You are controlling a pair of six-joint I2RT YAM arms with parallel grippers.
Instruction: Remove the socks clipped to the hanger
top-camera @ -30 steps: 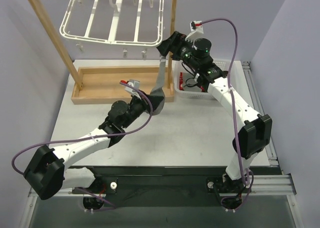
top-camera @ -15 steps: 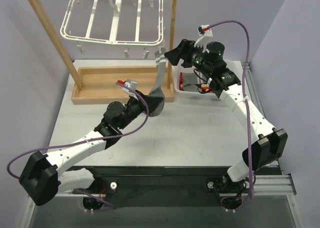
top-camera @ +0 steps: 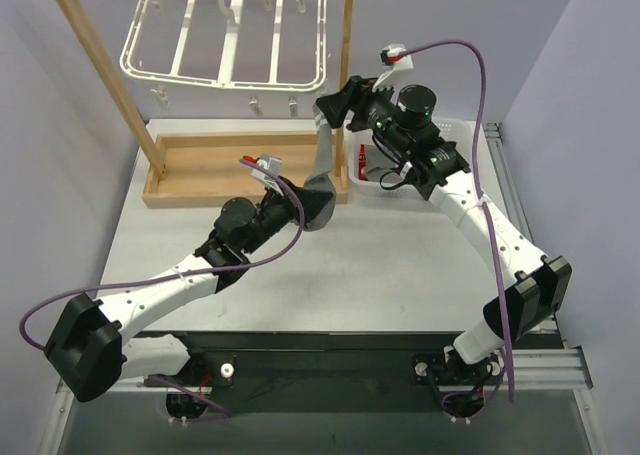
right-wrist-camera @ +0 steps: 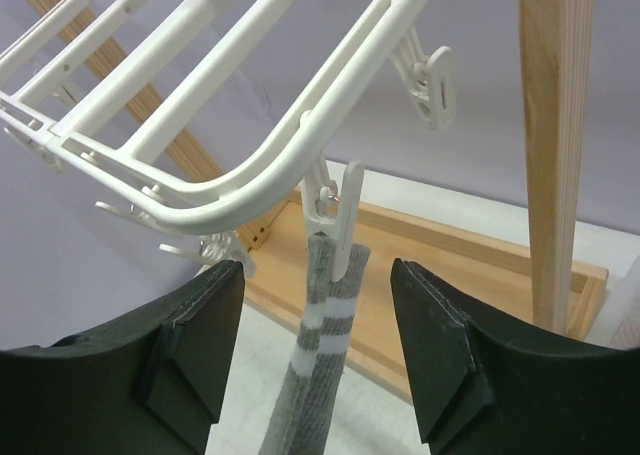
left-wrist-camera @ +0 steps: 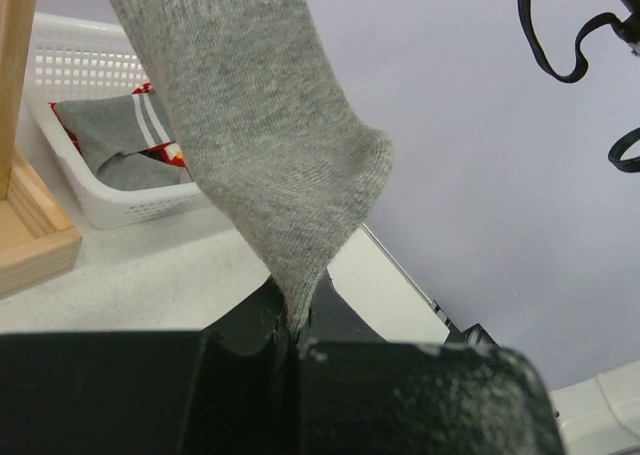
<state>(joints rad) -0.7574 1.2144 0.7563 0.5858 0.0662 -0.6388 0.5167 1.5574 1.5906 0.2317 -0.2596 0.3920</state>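
Observation:
A plain grey sock [top-camera: 322, 160] with white cuff stripes hangs from a clip [right-wrist-camera: 340, 220] at the near right corner of the white hanger [top-camera: 225, 65]. My left gripper [top-camera: 316, 204] is shut on the sock's toe end [left-wrist-camera: 270, 165], which runs taut up out of its jaws [left-wrist-camera: 295, 325]. My right gripper [top-camera: 328, 103] is open. Its fingers [right-wrist-camera: 195, 345] stand on either side of the sock's cuff [right-wrist-camera: 320, 375], just below the clip and not touching it. The hanger's other clips look empty.
The hanger [right-wrist-camera: 230, 190] hangs from a wooden rack [top-camera: 345, 85] with a wooden tray base [top-camera: 200, 190]. A white basket [top-camera: 385, 187] right of the rack post holds grey and red socks, also in the left wrist view [left-wrist-camera: 90, 205]. Purple cables loop over both arms.
My right gripper swung out to the right half a second ago and has come back left to the clip. My left gripper still holds the sock's toe, shifted slightly.

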